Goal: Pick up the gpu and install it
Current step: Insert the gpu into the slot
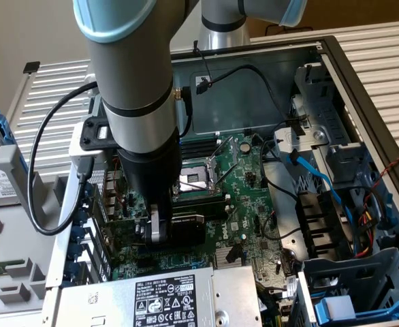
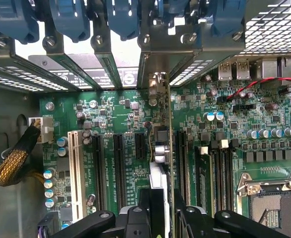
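Note:
The gpu [image 1: 188, 228], a small card with a black shroud, stands on edge over the green motherboard [image 1: 248, 197] inside the open computer case. My gripper [image 1: 157, 231] is shut on it from above. In the wrist view the gpu [image 2: 159, 148] shows edge-on, running from my gripper [image 2: 158, 214] toward its silver bracket [image 2: 157, 83] at the case's rear slot openings. It stands in line with the black expansion slots [image 2: 119, 163] of the motherboard [image 2: 120, 111]. Whether its lower edge is seated in a slot I cannot tell.
A silver power supply [image 1: 155, 296] lies in the exterior view's foreground. A drive cage [image 1: 353, 286] and a blue cable [image 1: 310, 167] sit on the exterior view's right. The CPU socket [image 1: 196, 178] is beside the card. Blue slot latches [image 2: 71, 20], a white slot [image 2: 76, 168] and a braided cable [image 2: 14, 163] surround it.

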`<state>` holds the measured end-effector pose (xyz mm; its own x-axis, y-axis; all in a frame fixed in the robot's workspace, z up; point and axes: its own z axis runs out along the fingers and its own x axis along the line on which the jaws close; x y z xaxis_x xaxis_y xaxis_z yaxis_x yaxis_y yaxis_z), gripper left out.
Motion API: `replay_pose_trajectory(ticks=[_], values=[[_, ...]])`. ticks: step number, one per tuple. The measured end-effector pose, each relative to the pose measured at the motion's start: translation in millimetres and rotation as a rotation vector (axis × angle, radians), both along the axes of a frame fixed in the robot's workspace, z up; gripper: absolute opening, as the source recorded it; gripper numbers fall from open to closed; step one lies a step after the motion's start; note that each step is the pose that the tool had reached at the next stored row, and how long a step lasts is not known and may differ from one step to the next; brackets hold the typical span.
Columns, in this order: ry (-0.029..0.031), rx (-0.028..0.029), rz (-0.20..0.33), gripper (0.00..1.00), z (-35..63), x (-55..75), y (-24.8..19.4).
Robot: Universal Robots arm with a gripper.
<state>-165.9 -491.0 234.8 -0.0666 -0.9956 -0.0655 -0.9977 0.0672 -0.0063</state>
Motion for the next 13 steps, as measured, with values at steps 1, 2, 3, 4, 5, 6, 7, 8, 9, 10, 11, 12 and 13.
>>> replay_pose_trajectory(ticks=[1, 2, 3, 4, 5, 6, 7, 8, 9, 10, 11, 12, 13], values=[[0.0000, 0.0001, 0.000, 0.28, 0.0, 0.0, 0.0], [0.0000, 0.0000, 0.000, 0.28, 0.0, 0.0, 0.0], [0.0000, 0.0000, 0.000, 0.28, 0.0, 0.0, 0.0], [0.0000, 0.0000, 0.000, 0.28, 0.0, 0.0, 0.0], [0.0000, 0.0000, 0.000, 0.28, 0.0, 0.0, 0.0], [0.0000, 0.0000, 0.000, 0.28, 0.0, 0.0, 0.0], [0.0000, 0.0000, 0.000, 0.28, 0.0, 0.0, 0.0], [0.0000, 0.0000, 0.000, 0.28, 0.0, 0.0, 0.0], [0.0000, 0.0000, 0.000, 0.28, 0.0, 0.0, 0.0], [0.0000, 0.0000, 0.000, 0.28, 0.0, 0.0, 0.0], [0.0000, 0.0000, 0.000, 0.28, 0.0, 0.0, 0.0], [0.0000, 0.0000, 0.000, 0.28, 0.0, 0.0, 0.0], [0.0000, 0.0000, 0.000, 0.28, 0.0, 0.0, 0.0]])
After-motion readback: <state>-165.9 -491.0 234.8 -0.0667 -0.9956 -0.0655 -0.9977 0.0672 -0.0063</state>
